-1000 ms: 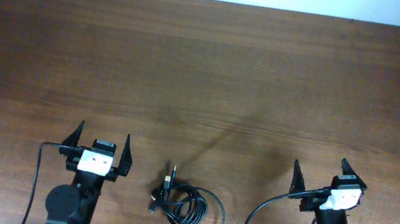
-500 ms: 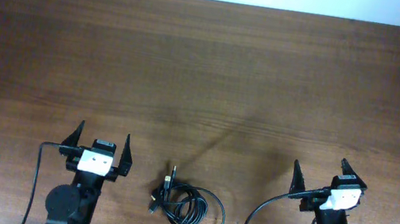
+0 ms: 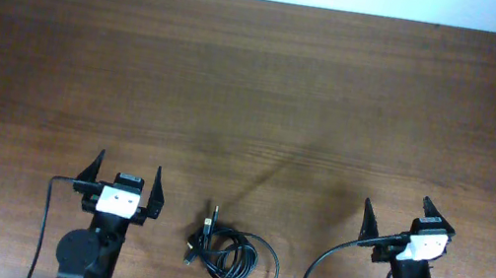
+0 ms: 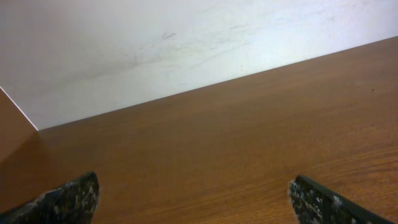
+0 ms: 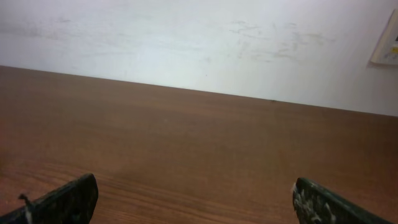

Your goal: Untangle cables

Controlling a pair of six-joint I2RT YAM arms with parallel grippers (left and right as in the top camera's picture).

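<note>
Only the overhead view shows the cables (image 3: 232, 254), coiled on the counter (image 3: 257, 81); the 2 wrist views miss them. The left end effector (image 3: 129, 170) and right end effector (image 3: 397, 208) gape wide.

The thin black looping cables (image 3: 232, 254) show 1 yellowish plug tip against the reddish-brown, fine-grained wooden table (image 3: 256, 90). The black left gripper (image 3: 130, 162) and black right gripper (image 3: 398, 201) each bear a white patch; the far white wall (image 4: 186, 37) has faint grey scuffs.

dark wood-grain table (image 3: 256, 90), tangled black cables (image 3: 232, 254) lying on it near its front edge, plug ends splayed outward
</note>
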